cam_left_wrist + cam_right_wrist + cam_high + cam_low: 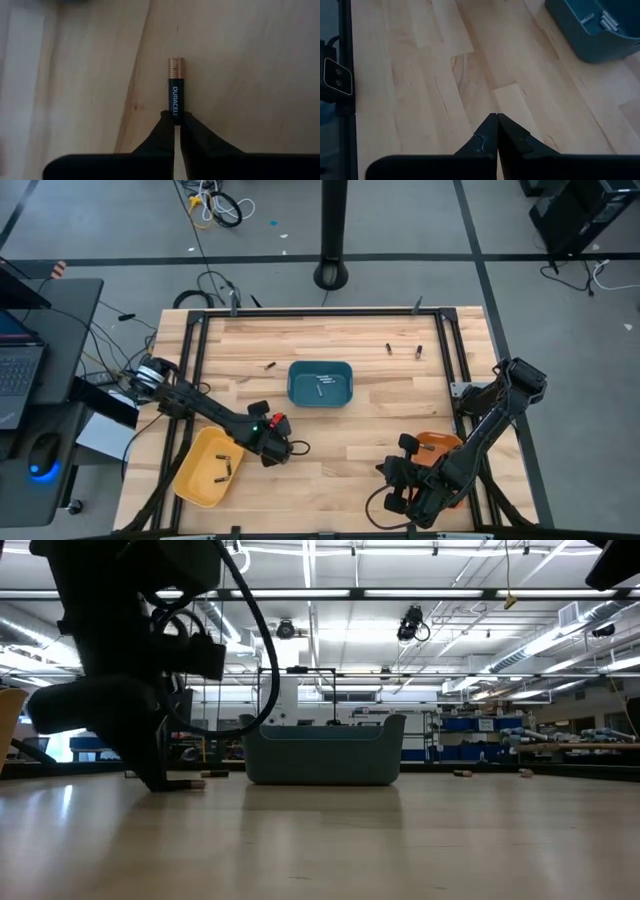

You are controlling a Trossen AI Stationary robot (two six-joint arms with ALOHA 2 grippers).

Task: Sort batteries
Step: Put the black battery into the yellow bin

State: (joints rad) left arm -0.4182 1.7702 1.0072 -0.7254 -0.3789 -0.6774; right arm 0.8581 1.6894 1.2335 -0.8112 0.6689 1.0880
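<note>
Where the pale wooden table (pixel 330 430) spreads under both arms, we see our left gripper (pixel 175 122) poised at a Duracell battery (pixel 175 90) lying flat on the planks, its copper end pointing away from the fingertips. Behind that gripper sits the yellow tray (pixel 205 468); ahead and to one side, the teal bin (pixel 320 383). Our right gripper (pixel 497 120) hangs over bare wood, fingers pressed together, the orange tray (pixel 437 442) beside its arm. Beyond the table: grey floor, ceiling lights, shelving.
</note>
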